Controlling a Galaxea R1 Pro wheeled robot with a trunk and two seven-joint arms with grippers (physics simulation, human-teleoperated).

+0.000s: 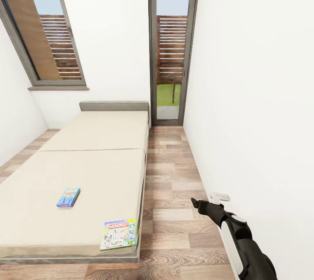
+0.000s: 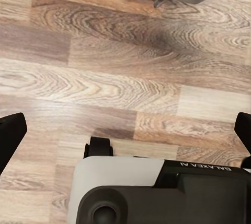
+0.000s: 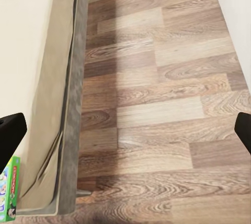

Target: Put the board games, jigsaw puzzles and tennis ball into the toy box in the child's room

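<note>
The head camera looked down a narrow child's room with plain white walls, a wood-plank floor [image 1: 174, 193] in mixed brown tones, and two tall dark-framed windows [image 1: 172, 40] at the far end. A low, wide bed [image 1: 87, 158] took up the left side. Its mattress was smooth and beige, with a seam across the middle, and it sat on a thin dark grey frame with a grey headboard [image 1: 114, 106].

Two board games lay flat on the near half of the mattress, well apart from each other. The small blue board game [image 1: 68, 197] was a slim rectangular box with cartoon print. The larger green-edged board game [image 1: 119, 234] sat at the near right corner of the mattress, close to the edge. A sliver of this green box [image 3: 9, 190] also showed in the right wrist view, beside the bed frame.

The right arm [image 1: 237, 238], black with white panels, reached forward over bare floor near the right wall. The right gripper [image 3: 125, 130] was spread wide and held nothing, with its dark fingertips [image 3: 10, 135] at the picture's edges. The left gripper [image 2: 125, 130] was likewise spread and empty, pointing down at the planks above the robot's own grey and black base [image 2: 157, 192].
</note>
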